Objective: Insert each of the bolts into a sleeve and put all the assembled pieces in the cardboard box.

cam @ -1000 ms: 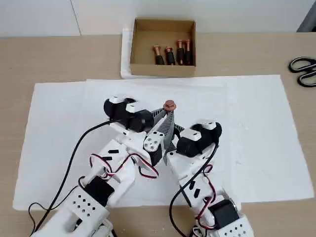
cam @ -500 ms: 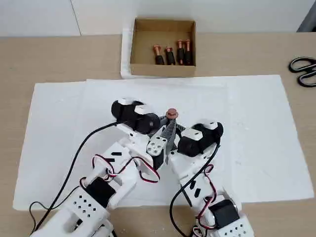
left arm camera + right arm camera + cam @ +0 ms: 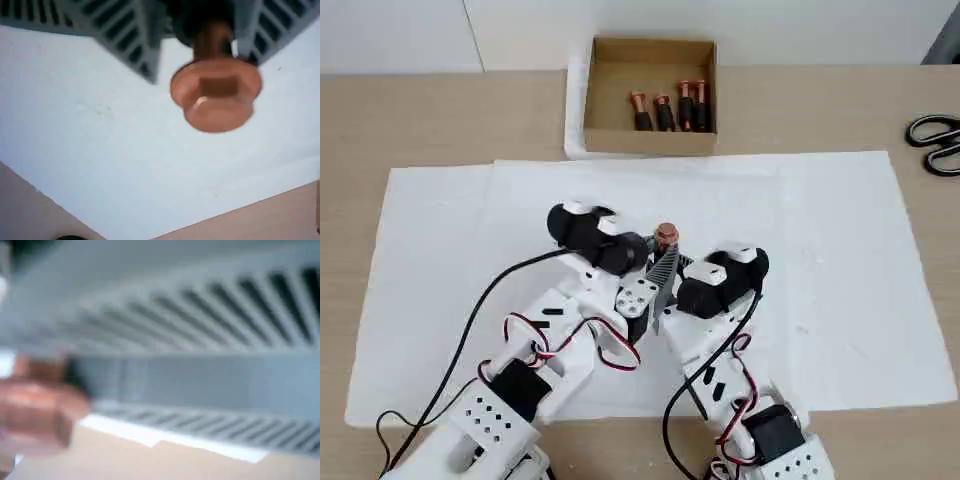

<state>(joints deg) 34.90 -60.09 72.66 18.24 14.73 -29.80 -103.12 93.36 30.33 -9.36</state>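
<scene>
No text, label, number or sign can be read anywhere. The cardboard box [image 3: 576, 100] has plain brown walls, the white sheet [image 3: 840, 260] just in front of the box is unprinted, and the bench [image 3: 420, 110] beside the box is plain tan.

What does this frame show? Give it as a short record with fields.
bolt: copper head out, shaft in a black sleeve, held above the sheet
right gripper: shut on the sleeve
box: beyond the sheet, four assembled pieces lying in it
scissors: on the table, off the sheet
status: held piece not yet in the box
</scene>
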